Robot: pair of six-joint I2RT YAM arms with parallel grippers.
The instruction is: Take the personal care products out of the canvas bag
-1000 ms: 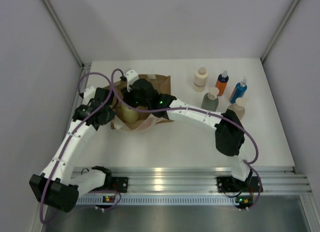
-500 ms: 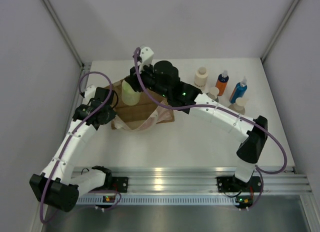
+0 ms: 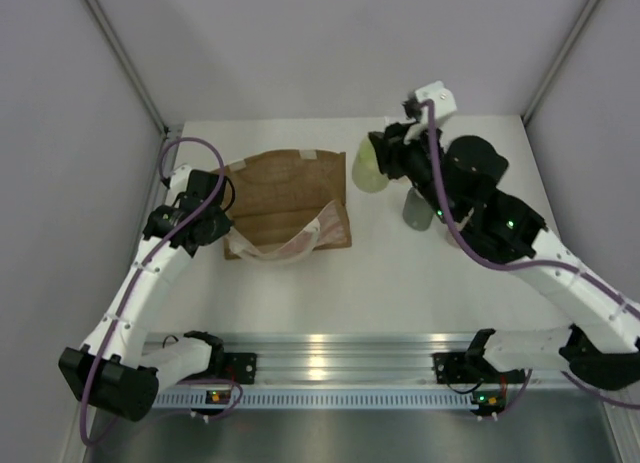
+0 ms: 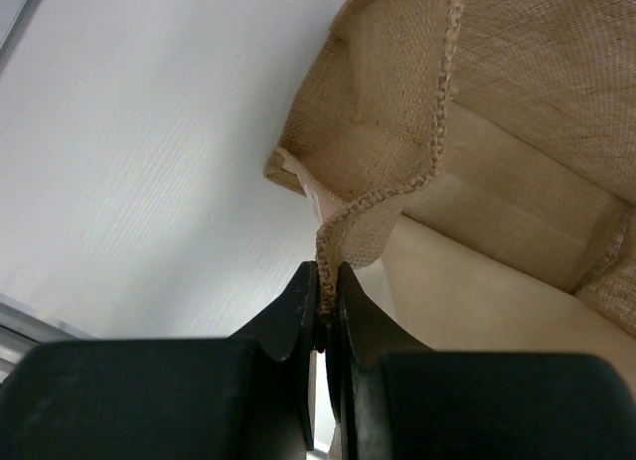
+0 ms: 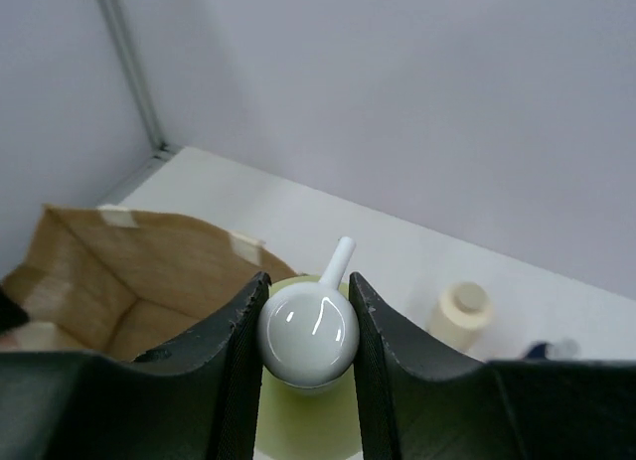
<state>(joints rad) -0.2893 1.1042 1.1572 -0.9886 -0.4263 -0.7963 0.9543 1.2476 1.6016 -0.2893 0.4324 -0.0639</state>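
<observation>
Bottle (image 3: pixel 369 170), yellow-green, hangs upright by its white cap in right gripper (image 5: pixel 308 291), spout away from wrist, between canvas bag (image 3: pixel 290 193) and grey-green bottle (image 3: pixel 417 211); left gripper (image 4: pixel 326 306) pinches the bag's rim; bare bench (image 3: pixel 400 283) nearer.

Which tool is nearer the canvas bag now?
Left. The left tool is shut on the left rim of the canvas bag; the right tool, gripping the yellow-green bottle, is off its right side.

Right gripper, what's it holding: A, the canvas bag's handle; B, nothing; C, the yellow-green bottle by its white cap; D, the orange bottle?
C: the right gripper is shut on the round white cap of the yellow-green bottle, off to the right of the canvas bag in the top view.
</observation>
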